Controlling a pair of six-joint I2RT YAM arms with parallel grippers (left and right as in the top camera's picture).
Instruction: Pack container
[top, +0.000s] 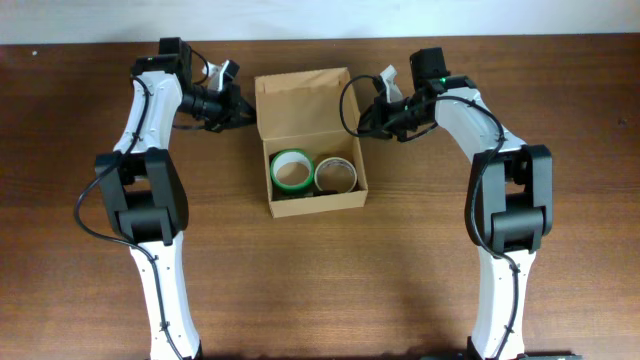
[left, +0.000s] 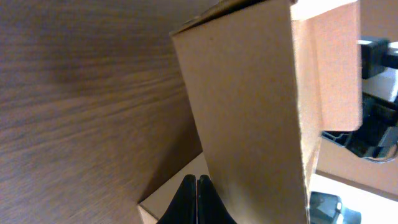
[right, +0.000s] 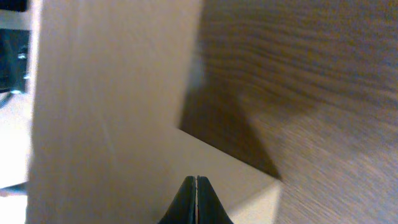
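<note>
The tan cardboard container (top: 318, 203) stands open at the table's middle, its hinged lid (top: 303, 105) raised at the far side. Inside lie a green tape roll (top: 291, 170) and a whitish tape roll (top: 335, 173). My left gripper (top: 243, 112) is shut and empty at the lid's left edge. In the left wrist view its tips (left: 197, 180) sit against the lid panel (left: 249, 106). My right gripper (top: 362, 112) is shut and empty at the lid's right edge. In the right wrist view its tips (right: 197, 180) rest over the lid's surface (right: 106, 93).
The container sits on a dark wooden table (top: 400, 280). Both arm bases stand at the near edge, left (top: 165, 320) and right (top: 495, 320). The lid's side tab (left: 336, 68) shows in the left wrist view.
</note>
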